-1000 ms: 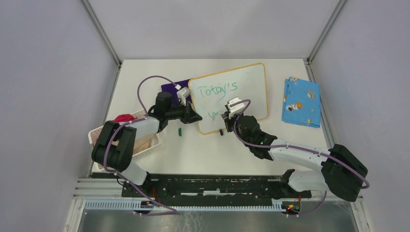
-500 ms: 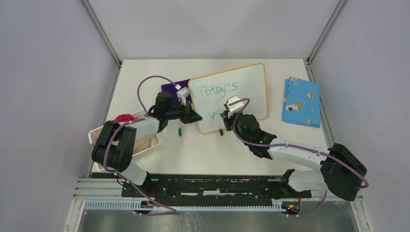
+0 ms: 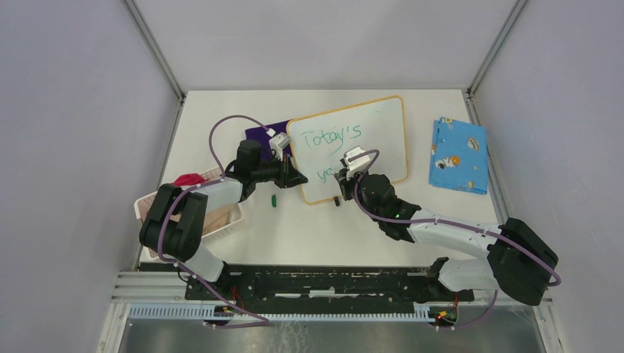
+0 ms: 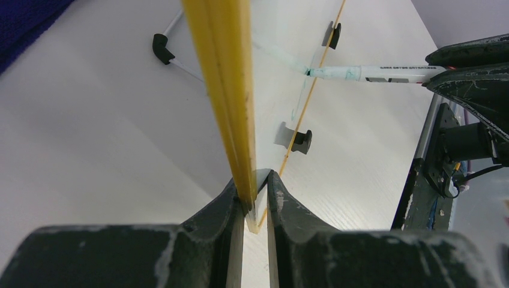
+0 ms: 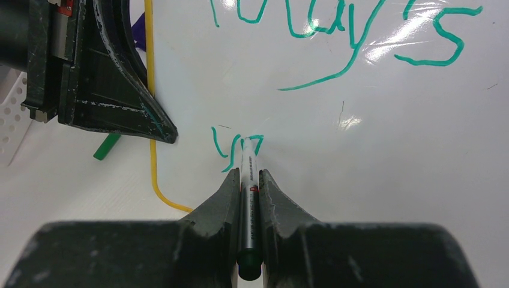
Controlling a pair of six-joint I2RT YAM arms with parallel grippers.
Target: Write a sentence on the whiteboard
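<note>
The whiteboard (image 3: 383, 132), white with a thin orange frame (image 4: 222, 72), stands tilted on the table. My left gripper (image 3: 300, 179) is shut on its lower left frame edge (image 4: 257, 186). The right gripper (image 3: 344, 176) is shut on a green marker (image 5: 246, 174), whose tip rests on the board. Of the sentence, the green word "Today's" (image 5: 336, 24) fills the upper line. Below it, only the first strokes of a second line (image 5: 231, 147) show at the marker's tip. The marker (image 4: 372, 73) also shows against the board in the left wrist view.
A blue patterned cloth (image 3: 459, 155) lies right of the board and a purple cloth (image 3: 261, 134) behind its left edge. A white basket (image 3: 221, 220) with a red item (image 3: 189, 179) sits at the left. A green cap (image 3: 273, 199) lies by the left gripper.
My right gripper has edged slightly to the left with the marker on the second line. The left gripper and the board have not moved.
</note>
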